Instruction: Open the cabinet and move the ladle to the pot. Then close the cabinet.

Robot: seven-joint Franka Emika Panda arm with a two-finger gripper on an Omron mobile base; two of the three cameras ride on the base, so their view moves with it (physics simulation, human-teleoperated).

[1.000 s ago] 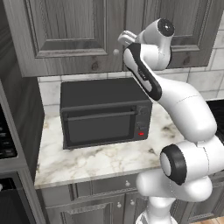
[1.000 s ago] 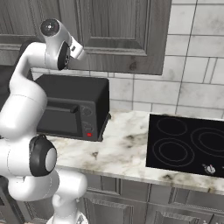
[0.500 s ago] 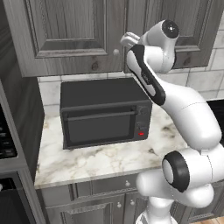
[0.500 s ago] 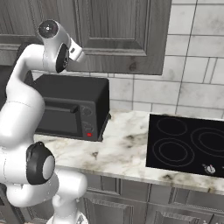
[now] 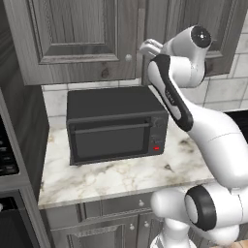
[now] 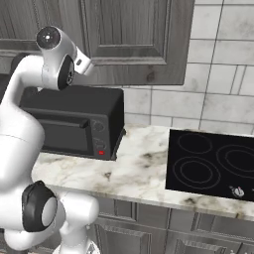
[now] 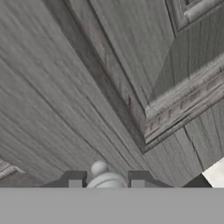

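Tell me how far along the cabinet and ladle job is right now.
Nothing looks finished: the right cabinet door is only slightly ajar, the left one shut. In hand: the gripper is at a door's round silver knob, which sits between its fingers; a firm grip can't be confirmed. Still left: pulling the door open, moving the ladle to the pot, and closing up. The cooktop stands bare.

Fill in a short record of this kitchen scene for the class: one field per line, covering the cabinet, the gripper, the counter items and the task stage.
cabinet: left door shut, right door slightly ajar
gripper: fingers either side of a round silver knob, which sits between the tips
microwave: black, on the marble counter, door closed
cooktop: black, burners bare
task stage: door just starting to open
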